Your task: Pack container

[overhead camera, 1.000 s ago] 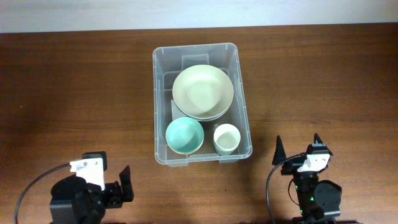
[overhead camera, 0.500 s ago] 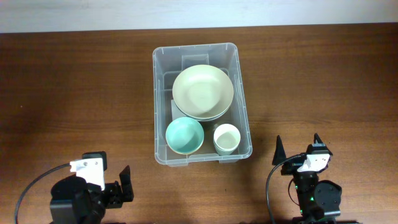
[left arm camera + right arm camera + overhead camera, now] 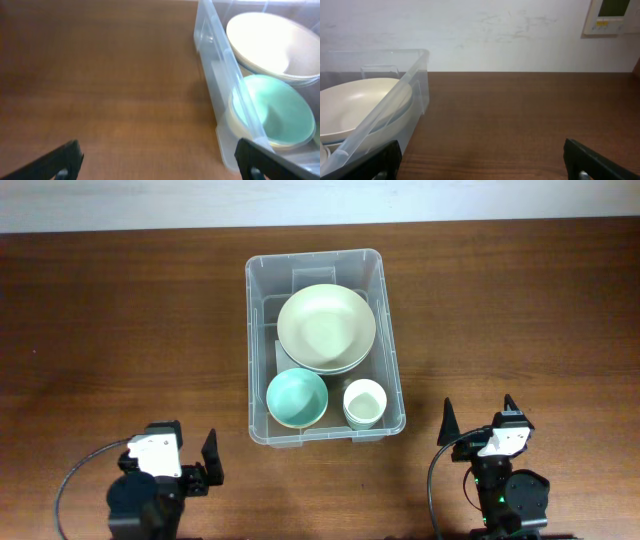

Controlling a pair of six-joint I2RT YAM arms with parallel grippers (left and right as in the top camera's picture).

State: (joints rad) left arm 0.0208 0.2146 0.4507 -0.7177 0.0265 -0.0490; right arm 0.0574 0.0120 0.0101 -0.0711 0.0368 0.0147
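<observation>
The container (image 3: 250, 360) is sitting on the surface (image 3: 120, 330) toward its far edge, keeping a cream bowl (image 3: 326, 328), teal bowl (image 3: 297, 397) and cup (image 3: 364, 403) snugly side by side, while the left gripper (image 3: 187, 442) and right gripper (image 3: 478, 415) are hovering open and empty at the near edge, the left one moving and the right one still.

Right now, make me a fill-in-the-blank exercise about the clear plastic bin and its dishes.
The largest dish in the clear rectangular plastic bin is the ___ round bowl.
The small teal bowl lies ___ of the white cup, seen from overhead.
The left gripper and right gripper both stand ___, holding nothing.
Missing: cream; left; open.
</observation>
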